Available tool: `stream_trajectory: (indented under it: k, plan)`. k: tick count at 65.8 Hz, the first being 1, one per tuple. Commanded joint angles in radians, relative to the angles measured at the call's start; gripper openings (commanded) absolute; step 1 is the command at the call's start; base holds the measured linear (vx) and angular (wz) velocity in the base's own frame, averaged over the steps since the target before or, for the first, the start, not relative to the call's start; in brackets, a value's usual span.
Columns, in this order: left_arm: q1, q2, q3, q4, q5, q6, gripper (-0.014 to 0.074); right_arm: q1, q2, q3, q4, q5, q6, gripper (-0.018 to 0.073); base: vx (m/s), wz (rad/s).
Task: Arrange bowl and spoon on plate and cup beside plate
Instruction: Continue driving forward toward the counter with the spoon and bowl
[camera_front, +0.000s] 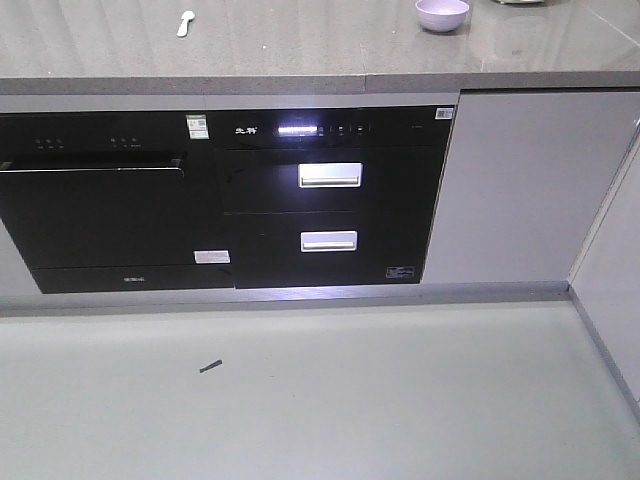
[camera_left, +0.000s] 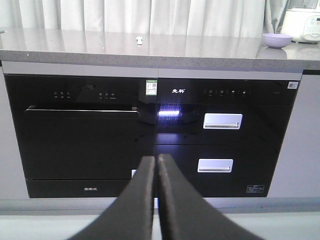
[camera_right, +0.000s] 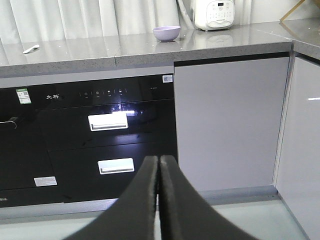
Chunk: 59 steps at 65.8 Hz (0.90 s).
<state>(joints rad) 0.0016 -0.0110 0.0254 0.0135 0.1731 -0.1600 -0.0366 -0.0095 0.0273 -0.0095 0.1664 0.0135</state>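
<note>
Bowl (camera_right: 166, 33), lavender, upright on the grey stone countertop (camera_front: 300, 55): well apart from both claws, high above and almost straight ahead of the right gripper (camera_right: 159, 161), high and far to the right of the left gripper (camera_left: 155, 161). Spoon (camera_left: 139, 39), pale, lying flat on the same countertop: well above the left gripper's tips and slightly to their left, far up and to the left of the right gripper, well apart from the bowl. Both grippers: dark fingers pressed together tip to tip, nothing between them, held low before the black appliance fronts. Beneath the countertop: black glass oven-type unit (camera_front: 100, 200) with a long bar handle; black two-drawer unit (camera_front: 330, 210) with two silver handles and a lit display; white cabinet door (camera_right: 225, 120) on the bowl's side. Behind: white curtain (camera_left: 125, 15); white rice cooker (camera_right: 214, 14) just beyond the bowl. Floor (camera_front: 350, 400) pale grey-green, one small dark scrap (camera_front: 210, 366) lying on it.
</note>
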Motion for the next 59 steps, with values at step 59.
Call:
stream_trajectory:
  k: [59]
  plan:
    - [0.0, -0.017, 0.03, 0.0, -0.07, -0.01, -0.0006, 0.001, -0.014, 0.016, -0.011, -0.071, -0.001, -0.0005, 0.05, 0.01]
